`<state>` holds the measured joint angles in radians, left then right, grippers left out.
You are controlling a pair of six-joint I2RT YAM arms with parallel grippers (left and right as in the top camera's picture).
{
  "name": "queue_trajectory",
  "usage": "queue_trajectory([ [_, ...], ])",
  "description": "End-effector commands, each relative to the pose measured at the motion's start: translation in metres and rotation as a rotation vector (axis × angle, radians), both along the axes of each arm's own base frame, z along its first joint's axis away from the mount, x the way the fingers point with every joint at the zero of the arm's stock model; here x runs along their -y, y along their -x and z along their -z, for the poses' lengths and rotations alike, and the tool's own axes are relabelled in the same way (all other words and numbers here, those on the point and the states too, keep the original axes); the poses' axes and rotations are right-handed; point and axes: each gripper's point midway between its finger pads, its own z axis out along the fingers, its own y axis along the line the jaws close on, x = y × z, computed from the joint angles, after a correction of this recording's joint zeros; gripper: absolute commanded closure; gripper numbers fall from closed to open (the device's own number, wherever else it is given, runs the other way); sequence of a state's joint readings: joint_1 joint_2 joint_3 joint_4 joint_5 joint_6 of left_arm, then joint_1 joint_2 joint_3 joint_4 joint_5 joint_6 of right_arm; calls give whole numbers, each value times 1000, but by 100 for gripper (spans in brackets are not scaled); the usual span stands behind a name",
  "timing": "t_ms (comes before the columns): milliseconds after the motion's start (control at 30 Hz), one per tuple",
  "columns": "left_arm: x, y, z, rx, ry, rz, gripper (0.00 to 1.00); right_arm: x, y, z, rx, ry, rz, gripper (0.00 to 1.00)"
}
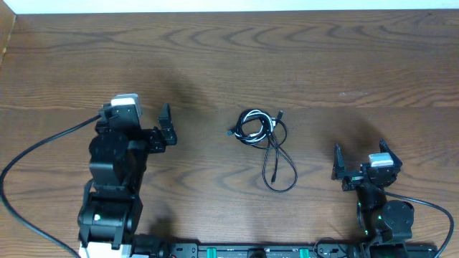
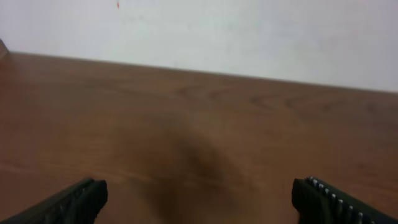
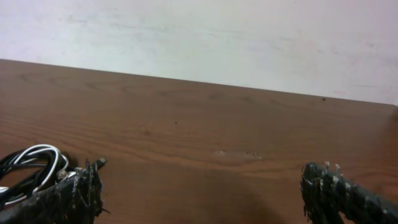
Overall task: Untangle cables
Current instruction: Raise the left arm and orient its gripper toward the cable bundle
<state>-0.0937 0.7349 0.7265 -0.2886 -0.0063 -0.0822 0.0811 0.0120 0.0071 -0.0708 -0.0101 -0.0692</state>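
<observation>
The tangled cables point(image 1: 254, 127), white and black cords looped together, lay on the wooden surface point(image 1: 215, 57) between the two grippers, near the right gripper point(image 1: 359, 159) and farther from the left gripper point(image 1: 168, 127). Both grippers stood wide open and empty. Untangling seemed not yet begun. The next move likely called for one gripper to reach inward and pinch a single loop.

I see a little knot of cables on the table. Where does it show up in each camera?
Overhead: cables at the table's centre.
Left wrist: not in view.
Right wrist: cables in the bottom-left corner.
Shared landmark: the wooden table's far edge.
</observation>
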Motion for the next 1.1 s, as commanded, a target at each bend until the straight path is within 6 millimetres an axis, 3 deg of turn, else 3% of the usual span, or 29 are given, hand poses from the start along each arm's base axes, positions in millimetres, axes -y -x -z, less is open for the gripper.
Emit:
queue_trajectory([
  [0, 1, -2, -5, -8, 7, -2, 0, -1, 0, 1, 0, -1, -2, 1],
  [133, 2, 1, 5, -48, 6, 4, 0, -1, 0, 1, -1, -1, -2, 1],
  [367, 22, 5, 8, -69, 53, 116, 0, -1, 0, 1, 0, -1, -2, 1],
  [800, 22, 7, 17, -107, 52, 115, 0, -1, 0, 1, -1, -1, -2, 1],
  [1067, 22, 6, 33, -172, 69, 102, 0, -1, 0, 1, 0, -1, -2, 1],
])
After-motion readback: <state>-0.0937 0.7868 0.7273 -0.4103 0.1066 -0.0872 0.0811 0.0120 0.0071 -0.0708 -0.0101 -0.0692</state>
